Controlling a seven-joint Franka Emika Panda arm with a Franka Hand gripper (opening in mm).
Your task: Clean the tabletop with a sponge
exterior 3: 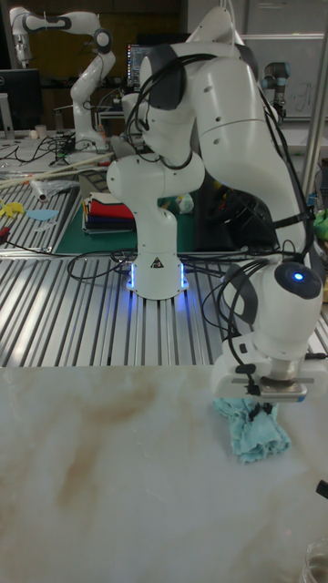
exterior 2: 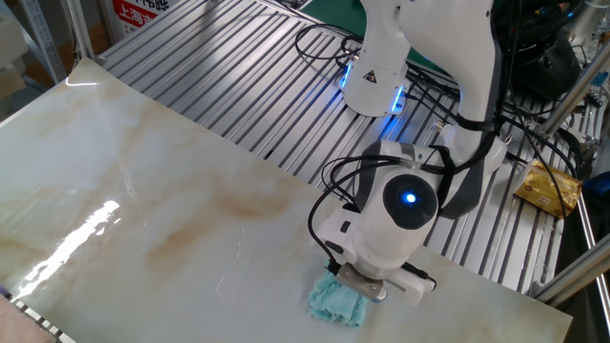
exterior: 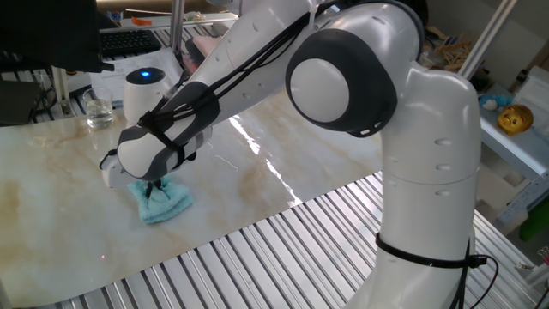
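Observation:
A light blue sponge (exterior: 166,204) (exterior 2: 335,301) (exterior 3: 256,434) lies bunched up on the tabletop (exterior: 51,219) (exterior 2: 143,210) (exterior 3: 100,474), a glossy cream marble-look sheet with faint brown stains. My gripper (exterior: 154,188) (exterior 2: 355,284) (exterior 3: 264,408) points straight down over the sponge's near-robot end and is shut on it, pinching a fold. The sponge still rests on the sheet. In the other fixed view the wrist hides the fingertips.
Ribbed grey metal slats (exterior: 283,257) (exterior 2: 219,76) border the sheet toward the robot base (exterior 3: 157,264). A glass jar (exterior: 99,112) stands at the sheet's far edge. A yellow packet (exterior 2: 548,188) lies on the slats.

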